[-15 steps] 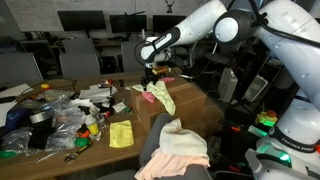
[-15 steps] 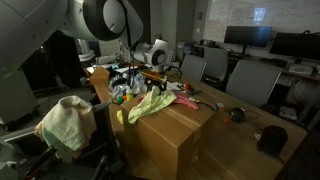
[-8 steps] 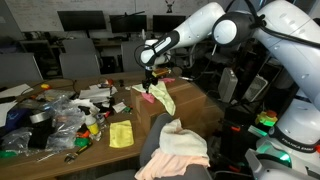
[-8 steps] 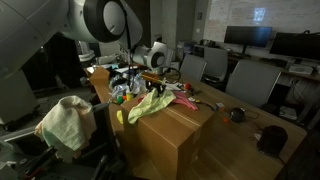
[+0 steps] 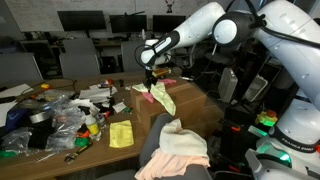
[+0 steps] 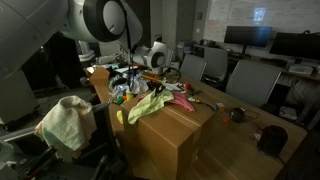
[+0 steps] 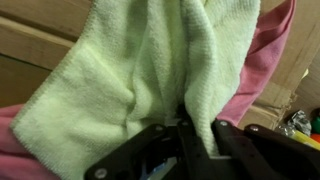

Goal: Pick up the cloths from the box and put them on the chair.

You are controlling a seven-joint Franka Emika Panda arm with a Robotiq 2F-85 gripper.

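Since a second ago the arm has hardly shifted, but the fingers have drawn in on the yellow-green cloth point(image 7: 150, 70), which has not been lifted. This cloth lies directly under the gripper point(image 7: 190, 135) in the wrist view, bunched into a raised fold that runs down between the two dark fingers point(image 7: 150, 145), and they are pinched together on that fold. A pink cloth point(image 7: 270, 60) lies beneath it and shows on both sides of the gripper. In both exterior views the gripper point(image 5: 150, 88) point(image 6: 148, 80) points down at the top of the box point(image 5: 195, 105) point(image 6: 190, 135), and the yellow-green cloth point(image 5: 160, 98) point(image 6: 148, 106) hangs from just below it over the box's edge and corner. Well below and apart from the gripper stands the chair point(image 5: 148, 152), with peach and white cloths point(image 5: 178, 145) heaped on it. On the gripper's other side a table point(image 5: 95, 152) carries clutter and a small yellow square cloth point(image 5: 121, 133).
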